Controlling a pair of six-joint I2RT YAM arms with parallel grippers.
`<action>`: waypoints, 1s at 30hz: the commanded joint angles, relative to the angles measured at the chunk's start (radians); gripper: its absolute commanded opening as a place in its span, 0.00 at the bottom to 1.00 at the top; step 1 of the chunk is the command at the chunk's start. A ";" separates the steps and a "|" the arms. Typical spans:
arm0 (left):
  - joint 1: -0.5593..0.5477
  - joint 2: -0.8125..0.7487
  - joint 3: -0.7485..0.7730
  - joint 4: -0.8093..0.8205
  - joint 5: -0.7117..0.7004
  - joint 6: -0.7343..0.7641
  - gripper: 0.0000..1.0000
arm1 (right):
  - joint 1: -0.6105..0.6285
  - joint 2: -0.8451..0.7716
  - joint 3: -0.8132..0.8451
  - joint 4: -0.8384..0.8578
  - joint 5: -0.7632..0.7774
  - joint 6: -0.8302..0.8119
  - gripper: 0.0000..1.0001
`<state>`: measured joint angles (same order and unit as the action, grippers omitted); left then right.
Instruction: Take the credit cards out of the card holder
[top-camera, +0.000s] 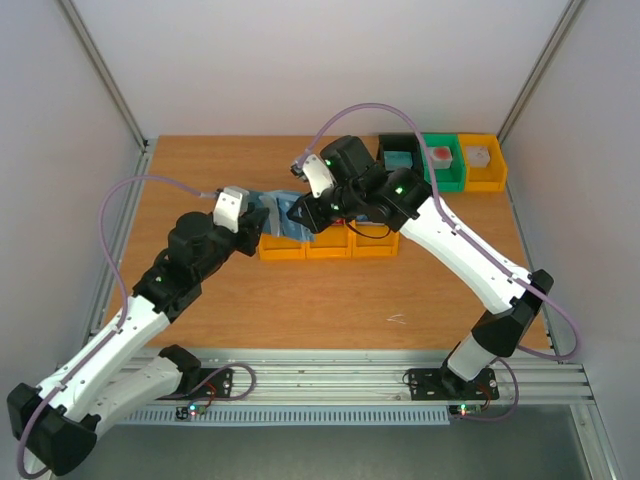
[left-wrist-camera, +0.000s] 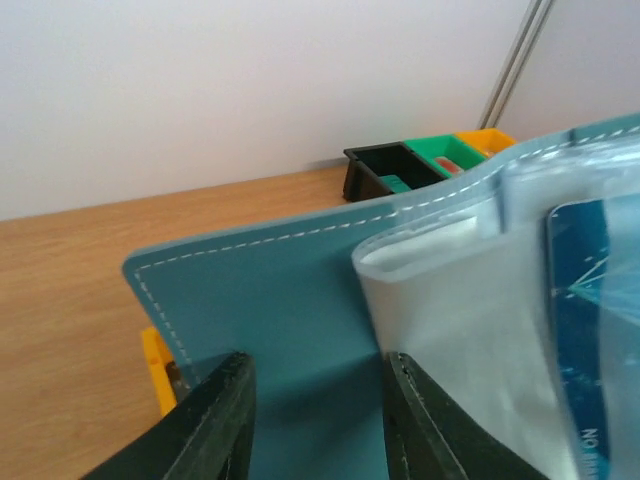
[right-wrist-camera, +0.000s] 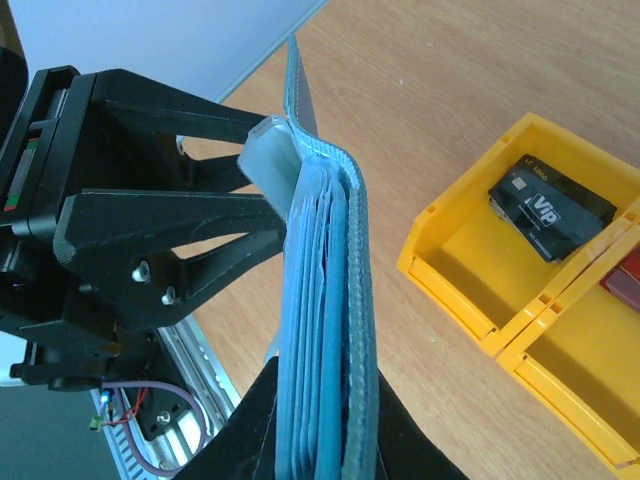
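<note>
The blue card holder (top-camera: 281, 207) is held upright above the table, over the left end of the yellow bins. My right gripper (right-wrist-camera: 325, 400) is shut on its edge, with the stacked covers and sleeves pinched between the jaws. My left gripper (left-wrist-camera: 318, 365) is open, its fingers (right-wrist-camera: 200, 225) spread against the wallet's inner face (left-wrist-camera: 290, 300) next to a clear sleeve (left-wrist-camera: 450, 330). A blue card (left-wrist-camera: 590, 330) sits inside that sleeve. A dark grey card (right-wrist-camera: 550, 210) lies in a yellow bin (right-wrist-camera: 450, 270). A red card (right-wrist-camera: 625, 282) shows at the frame's edge in the neighbouring bin.
Three yellow bins (top-camera: 325, 243) stand in a row at mid-table, under the right arm. Black (top-camera: 400, 157), green (top-camera: 441, 160) and orange (top-camera: 481, 160) bins holding chunky blocks stand at the back right. The aluminium rail (top-camera: 330, 385) runs along the near edge.
</note>
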<state>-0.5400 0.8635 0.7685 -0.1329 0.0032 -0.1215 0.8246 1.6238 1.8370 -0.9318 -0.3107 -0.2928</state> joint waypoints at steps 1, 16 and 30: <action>0.014 0.010 -0.008 -0.007 -0.062 0.004 0.39 | 0.016 -0.052 0.039 0.003 -0.074 -0.027 0.01; 0.017 -0.051 -0.055 0.111 0.218 0.053 0.54 | -0.027 -0.039 0.044 -0.011 0.193 0.144 0.01; -0.054 -0.013 0.002 0.335 0.640 -0.015 0.37 | -0.015 0.015 0.088 -0.054 0.263 0.149 0.01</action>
<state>-0.5686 0.7898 0.7158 0.0708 0.5285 -0.0696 0.8001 1.6203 1.8790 -0.9871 -0.0677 -0.1455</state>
